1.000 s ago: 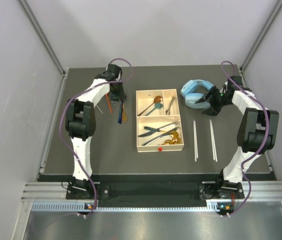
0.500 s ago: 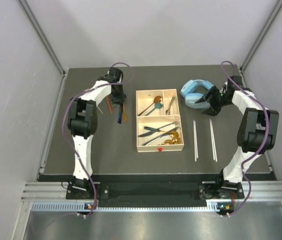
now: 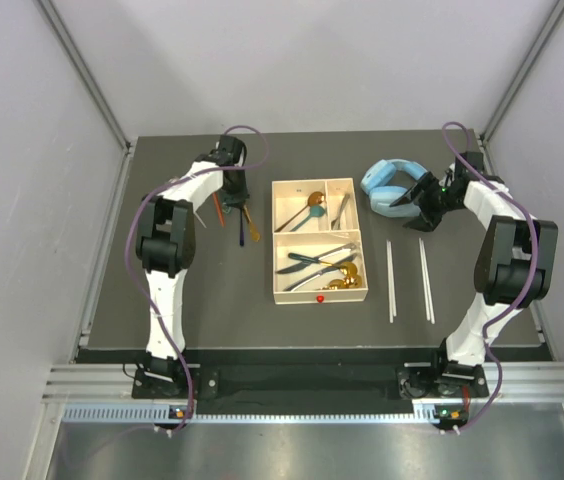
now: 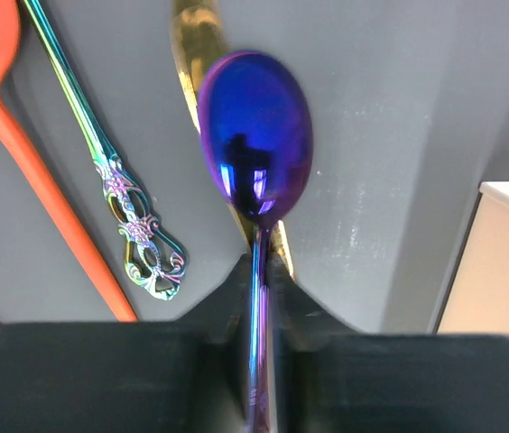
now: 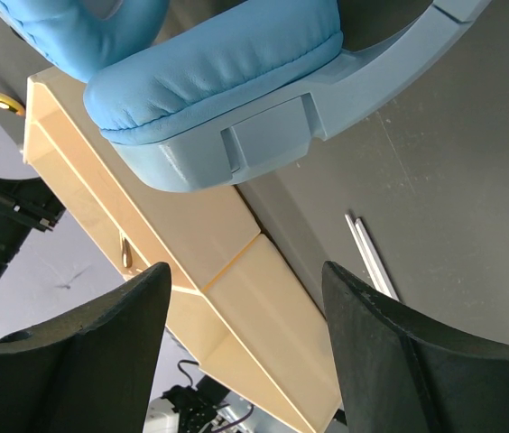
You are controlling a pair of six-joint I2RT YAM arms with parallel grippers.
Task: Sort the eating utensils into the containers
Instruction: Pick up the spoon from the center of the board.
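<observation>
My left gripper (image 4: 259, 280) is shut on the thin handle of a shiny purple-blue spoon (image 4: 256, 149), whose bowl points away from me above the dark table. Beneath it lies a gold spoon (image 4: 196, 45). To its left lie an iridescent ornate-handled utensil (image 4: 115, 180) and an orange spoon (image 4: 20, 135). In the top view this gripper (image 3: 234, 195) is left of the cream tray (image 3: 274, 240), which holds several utensils. My right gripper (image 3: 420, 210) is open and empty. Two pairs of pale chopsticks (image 3: 391, 280) lie right of the tray.
Light-blue headphones (image 3: 387, 180) lie at the back right, right in front of my right gripper (image 5: 245, 343) and filling the top of its view (image 5: 218, 90). The tray's side wall (image 5: 236, 298) lies beyond them. The tray corner shows in the left wrist view (image 4: 507, 262).
My left gripper has shifted slightly at the back left, and the gold spoon on the table shows more clearly. The right arm has not moved.
</observation>
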